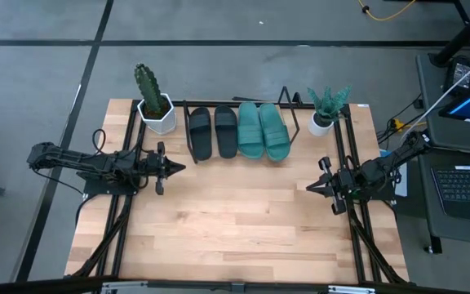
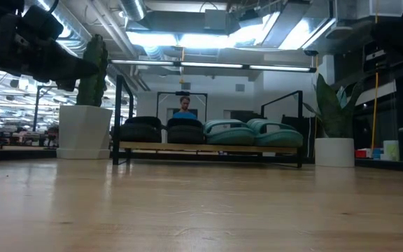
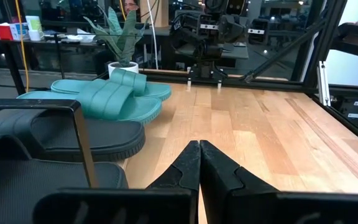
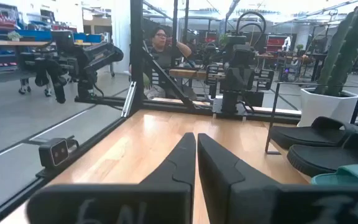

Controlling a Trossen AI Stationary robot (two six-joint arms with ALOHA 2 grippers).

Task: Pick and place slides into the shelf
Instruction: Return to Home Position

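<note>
All four slides rest sole-down side by side on the slanted shelf [image 1: 219, 104] near the table's far edge: two black slides [image 1: 212, 132] on the left, two teal slides [image 1: 263, 131] on the right. The low view shows the black pair [image 2: 165, 130] and the teal pair [image 2: 254, 131] in a row on the board. My left gripper [image 1: 183, 167] is shut and empty over the table's left side, just near of the shelf. My right gripper [image 1: 308, 187] is shut and empty at the right side. Each pair of shut fingertips shows in its wrist view, left [image 3: 199, 144] and right [image 4: 196, 135].
A cactus in a white pot [image 1: 153, 100] stands left of the shelf, and a leafy plant in a white pot [image 1: 326, 110] stands right of it. Bare wooden tabletop [image 1: 243, 216] stretches between the arms. A person sits beyond the table [image 4: 160, 46].
</note>
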